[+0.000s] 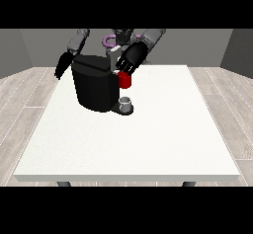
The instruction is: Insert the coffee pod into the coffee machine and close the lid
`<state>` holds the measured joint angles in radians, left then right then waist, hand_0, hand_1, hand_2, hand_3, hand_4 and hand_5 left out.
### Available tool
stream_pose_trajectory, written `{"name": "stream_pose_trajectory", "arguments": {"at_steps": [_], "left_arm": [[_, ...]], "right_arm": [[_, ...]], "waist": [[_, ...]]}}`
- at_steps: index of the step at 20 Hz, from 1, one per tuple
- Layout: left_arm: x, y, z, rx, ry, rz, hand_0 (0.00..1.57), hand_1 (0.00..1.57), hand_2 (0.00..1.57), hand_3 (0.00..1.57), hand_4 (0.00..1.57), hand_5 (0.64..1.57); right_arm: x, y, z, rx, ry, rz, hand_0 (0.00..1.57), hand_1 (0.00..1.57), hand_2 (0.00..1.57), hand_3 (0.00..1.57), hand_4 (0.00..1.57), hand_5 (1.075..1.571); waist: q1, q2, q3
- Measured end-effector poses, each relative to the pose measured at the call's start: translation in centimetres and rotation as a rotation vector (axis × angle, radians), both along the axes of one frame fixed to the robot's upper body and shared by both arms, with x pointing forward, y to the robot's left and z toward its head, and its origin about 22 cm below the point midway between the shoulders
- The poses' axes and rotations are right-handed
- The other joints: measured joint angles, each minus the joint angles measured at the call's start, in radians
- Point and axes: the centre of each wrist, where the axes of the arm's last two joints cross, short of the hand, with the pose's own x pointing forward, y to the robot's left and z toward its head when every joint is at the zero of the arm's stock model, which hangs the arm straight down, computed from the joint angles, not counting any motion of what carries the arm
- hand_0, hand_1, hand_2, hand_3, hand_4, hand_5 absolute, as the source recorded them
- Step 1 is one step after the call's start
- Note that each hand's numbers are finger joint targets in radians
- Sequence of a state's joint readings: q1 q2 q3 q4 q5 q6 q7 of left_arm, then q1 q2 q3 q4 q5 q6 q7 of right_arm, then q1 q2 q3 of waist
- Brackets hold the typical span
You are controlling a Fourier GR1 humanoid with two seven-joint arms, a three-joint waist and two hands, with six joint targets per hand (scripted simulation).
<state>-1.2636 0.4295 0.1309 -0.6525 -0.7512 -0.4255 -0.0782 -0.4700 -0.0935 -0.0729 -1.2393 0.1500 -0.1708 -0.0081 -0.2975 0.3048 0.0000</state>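
Coffee machine (pixel 94 87): black, near the counter's (pixel 148 144) far left edge. Red thing at the machine (pixel 125 80), front side. Grey thing (pixel 126 103) on the base below; cannot tell whether it is the pod.

Hand at the view's right (pixel 130 60): above the red thing, fingers curled downward, contents indeterminable.

Hand at the view's left (pixel 62 66): hanging beside the machine, relaxed.

Advice: align squarely over the opening before pressing the lid.
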Motion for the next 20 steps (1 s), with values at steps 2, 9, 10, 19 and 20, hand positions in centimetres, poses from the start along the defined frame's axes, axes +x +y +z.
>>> {"name": "stream_pose_trajectory", "arguments": {"at_steps": [2,9,10,19,20], "left_arm": [[0.0,0.7,-0.4,-0.005,-0.005,0.003,1.21,1.21,1.24,1.21,0.36,1.571],[0.1,-0.5,-0.6,0.001,-0.027,-0.003,1.24,1.24,1.26,1.20,0.29,1.571],[0.1,-0.2,-0.6,0.001,-0.034,0.002,1.27,1.27,1.27,1.18,0.17,1.571],[-0.1,0.5,-0.5,0.131,-0.113,0.020,1.17,1.17,1.17,1.02,0.00,1.571],[-0.1,0.5,-0.4,0.136,-0.115,0.016,1.14,1.14,1.15,1.00,0.00,1.571]], "right_arm": [[-0.3,-0.2,-0.1,0.002,0.002,0.005,0.00,0.00,0.00,0.00,0.00,1.571],[-0.5,0.4,-1.1,0.000,0.008,-0.012,0.00,0.00,0.00,0.00,0.00,1.571],[-0.6,0.5,-1.1,0.003,0.006,-0.012,0.00,0.00,0.00,0.00,0.00,1.571],[-0.1,0.7,0.3,-0.009,-0.013,-0.005,0.00,0.00,0.00,0.00,0.00,1.571],[0.1,0.7,0.5,-0.002,-0.015,-0.009,0.00,0.00,0.00,0.00,0.00,1.571]], "waist": [[-0.005,-0.003,0.0002],[0.007,-0.015,0.0003],[0.004,-0.014,0.0002],[-0.007,0.019,0.0002],[-0.003,0.022,0.0004]]}}
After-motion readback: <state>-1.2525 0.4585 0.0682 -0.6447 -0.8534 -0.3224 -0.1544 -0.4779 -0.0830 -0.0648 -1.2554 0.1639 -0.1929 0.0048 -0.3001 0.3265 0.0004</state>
